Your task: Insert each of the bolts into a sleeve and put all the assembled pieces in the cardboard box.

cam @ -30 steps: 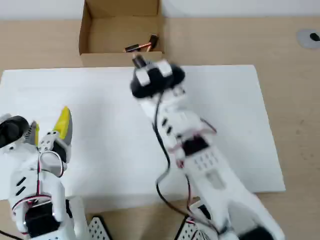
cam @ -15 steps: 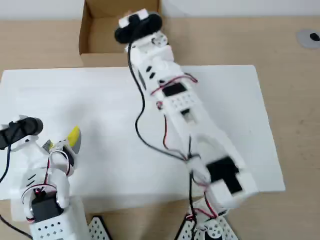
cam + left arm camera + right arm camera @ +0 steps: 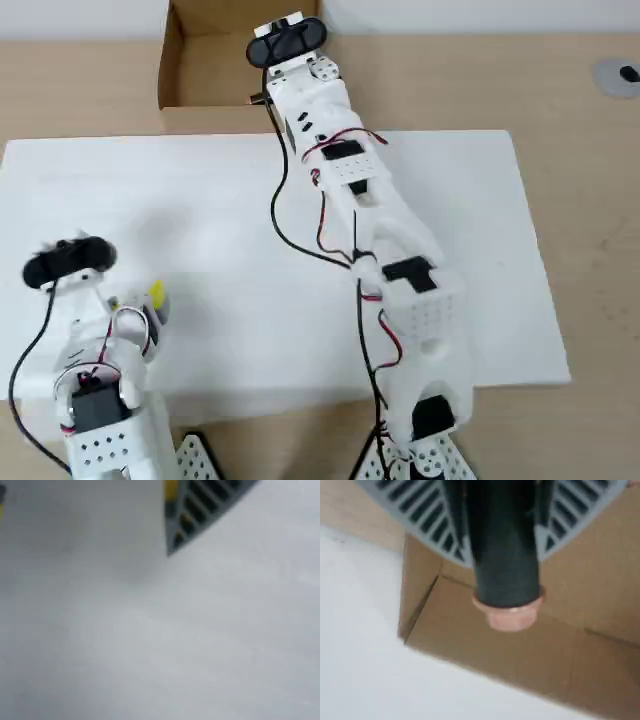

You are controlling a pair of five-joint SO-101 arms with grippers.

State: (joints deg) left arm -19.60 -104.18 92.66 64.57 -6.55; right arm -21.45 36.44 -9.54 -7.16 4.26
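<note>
Wooden table (image 3: 590, 200) is carrying a white mat (image 3: 200, 200), with the box (image 3: 165, 70) standing open at the mat's far edge, left of centre.

The right arm (image 3: 370, 210) is stretching from the near edge across the mat, with its wrist over the right part of the box. The left arm (image 3: 95, 380) is standing folded at the near left, well apart from the box.

The right gripper (image 3: 505, 555) is pinching an assembled piece: a black sleeve (image 3: 505, 575) with the copper bolt (image 3: 509, 615) end protruding below it. The piece is hanging above the box and is not yet released.

The left gripper (image 3: 152, 297) is pointing down at the mat. Whether its fingers are spread or pressed together cannot be told.

A dark end (image 3: 258, 98) is showing inside the box, just beside the right arm; too little of it is visible to identify.

Judgement: insertion is done for the held piece, and only its drop into the box is remaining. The arm is covering part of the box and mat, so the overall count cannot be settled.
</note>
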